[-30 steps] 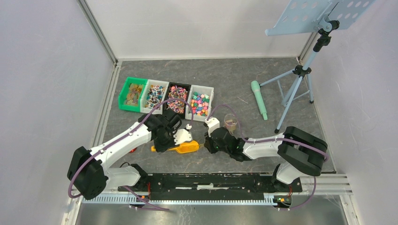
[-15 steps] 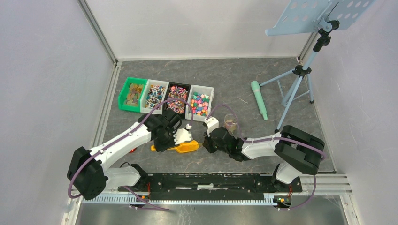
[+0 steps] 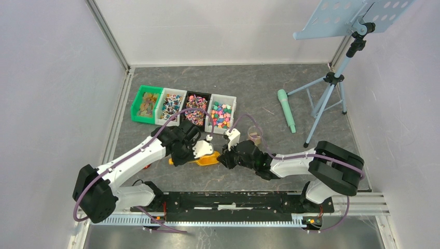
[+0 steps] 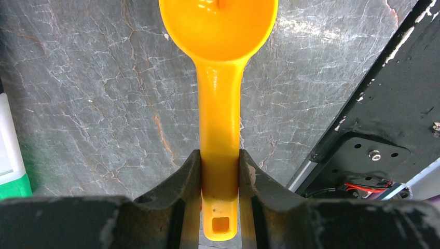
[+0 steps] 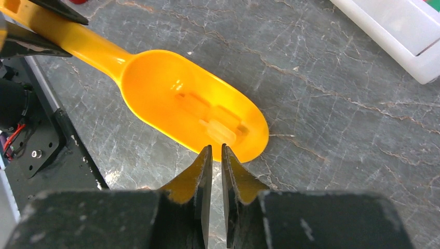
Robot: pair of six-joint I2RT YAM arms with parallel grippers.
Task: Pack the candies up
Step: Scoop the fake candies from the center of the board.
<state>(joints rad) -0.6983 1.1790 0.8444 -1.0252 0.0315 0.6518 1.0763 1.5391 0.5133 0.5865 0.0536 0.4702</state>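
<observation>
Candies (image 3: 196,110) fill four bins (image 3: 136,110) in a row on the table's far left side, just beyond both grippers. From above, the left gripper (image 3: 182,158) sits on the handle of an orange scoop (image 3: 210,161), and the right gripper (image 3: 223,157) is at its bowl end.

Left wrist: the left gripper (image 4: 220,158) is clamped on the scoop (image 4: 220,104) handle, near its end. The bowl has a pale, see-through candy in it.

Right wrist: the right gripper (image 5: 216,150) has its jaws almost together, with only a thin slit between them. The tips are at the near rim of the scoop (image 5: 176,98), and I cannot tell whether they pinch it.
</observation>
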